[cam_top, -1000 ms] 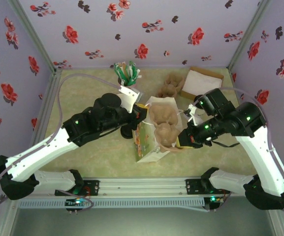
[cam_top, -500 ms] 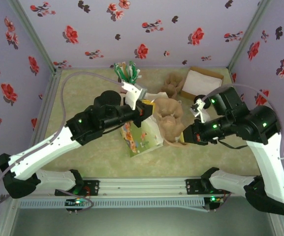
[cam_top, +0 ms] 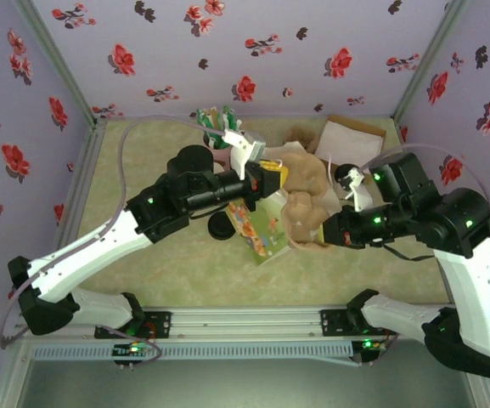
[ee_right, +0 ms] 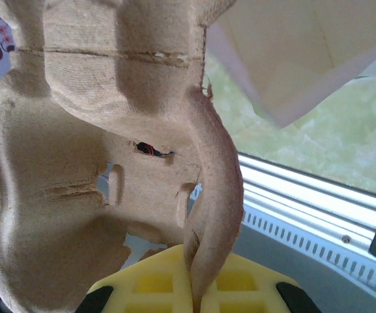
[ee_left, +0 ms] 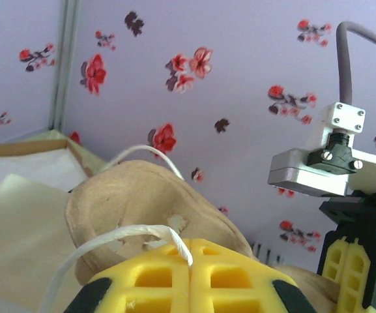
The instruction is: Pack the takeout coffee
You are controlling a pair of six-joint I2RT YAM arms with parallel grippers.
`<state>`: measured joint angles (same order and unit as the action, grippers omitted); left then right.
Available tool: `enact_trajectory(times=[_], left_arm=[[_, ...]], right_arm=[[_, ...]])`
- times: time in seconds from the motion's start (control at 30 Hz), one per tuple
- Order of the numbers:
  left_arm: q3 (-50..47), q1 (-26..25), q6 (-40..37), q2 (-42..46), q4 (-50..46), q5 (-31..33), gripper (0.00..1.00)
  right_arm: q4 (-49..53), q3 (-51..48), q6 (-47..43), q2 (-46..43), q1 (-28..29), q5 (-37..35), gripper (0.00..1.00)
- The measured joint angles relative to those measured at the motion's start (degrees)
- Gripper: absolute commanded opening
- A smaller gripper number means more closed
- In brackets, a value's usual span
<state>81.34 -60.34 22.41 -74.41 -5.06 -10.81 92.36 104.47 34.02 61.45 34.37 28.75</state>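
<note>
The brown pulp carrier (cam_top: 302, 202) hangs tilted in the air, half inside a colourful paper bag (cam_top: 260, 228). My right gripper (cam_top: 324, 235) is shut on the carrier's near edge; in the right wrist view the carrier (ee_right: 77, 163) rises from the closed gripper (ee_right: 197, 295). My left gripper (cam_top: 267, 180) is shut on the bag's white string handle (ee_left: 135, 238), with the carrier (ee_left: 129, 202) just behind the closed gripper (ee_left: 191, 261). A small round dark top (cam_top: 221, 228) on the mat left of the bag looks like the takeout coffee; both grippers are apart from it.
A pink cup of green sachets (cam_top: 219, 126) stands at the back. A flat box with white paper (cam_top: 351, 140) lies at the back right, with more brown pulp (cam_top: 295, 136) beside it. The metal rail (ee_right: 305, 208) runs along the near edge.
Both grippers have risen and moved toward the back right, carrying bag and carrier. The bag has tipped further and swung off the mat. The dark-topped thing has stayed put.
</note>
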Motion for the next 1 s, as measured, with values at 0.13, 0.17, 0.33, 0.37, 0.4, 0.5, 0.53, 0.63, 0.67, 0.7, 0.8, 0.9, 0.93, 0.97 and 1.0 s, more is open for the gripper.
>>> enact_trajectory(times=[0.13,0.17,0.33,0.37,0.4,0.5,0.53,0.63,0.67,0.7,0.8,0.9,0.93,0.97,1.0], left_arm=[[-0.2,0.3,1.8,-0.7,4.6,-1.5,0.0],[-0.7,0.5,2.5,-0.7,6.1,-1.8,0.0],[-6.0,1.9,5.8,-0.7,14.3,-3.4,0.0],[-7.5,2.3,6.6,-0.7,16.0,-3.8,0.0],[-8.8,2.5,7.4,-0.7,17.8,-4.2,0.0],[-13.8,3.5,10.3,-1.4,25.8,-5.7,0.0],[-15.5,3.8,11.3,-1.9,28.6,-6.3,0.0],[-19.3,4.7,13.4,-3.0,34.3,-7.9,0.0],[-20.3,4.8,13.8,-3.1,35.6,-8.4,0.0],[-21.2,4.9,14.2,-3.1,36.9,-8.9,0.0],[-23.2,5.0,15.3,-3.1,41.8,-10.0,0.0],[-24.9,5.1,16.2,-3.1,46.7,-10.9,0.0],[-25.3,5.1,16.3,-3.1,47.9,-11.0,0.0],[-25.4,5.1,16.6,-3.3,49.0,-11.3,0.0],[-25.4,5.1,16.8,-3.6,50.3,-11.4,0.0]], right_arm=[[0.0,1.7,0.0,-0.8,0.0,-1.2,0.0],[0.0,1.7,0.1,-1.1,-0.1,-1.7,0.0],[0.0,1.7,0.3,-2.3,-0.2,-4.9,0.0],[0.0,1.7,0.3,-2.5,-0.2,-5.6,0.0],[0.0,1.7,0.5,-2.5,-0.2,-6.3,0.0],[0.0,1.7,0.5,-2.5,-0.2,-7.6,0.0],[0.0,1.6,0.5,-2.5,-0.2,-8.0,0.0],[0.0,1.3,0.5,-2.5,-0.2,-8.7,0.0],[0.0,0.9,0.5,-2.5,-0.2,-9.0,0.0],[0.0,0.6,0.5,-2.6,-0.2,-9.3,0.0],[0.0,-0.3,0.0,-2.3,-0.2,-10.6,0.0],[0.0,-0.4,-0.6,-1.5,-0.3,-11.6,0.0],[0.0,-0.3,-0.8,-1.1,-0.3,-12.0,0.0],[0.0,0.1,-1.0,-0.7,-0.3,-12.6,0.0],[0.0,0.6,-1.1,-0.3,-0.3,-13.1,0.0]])
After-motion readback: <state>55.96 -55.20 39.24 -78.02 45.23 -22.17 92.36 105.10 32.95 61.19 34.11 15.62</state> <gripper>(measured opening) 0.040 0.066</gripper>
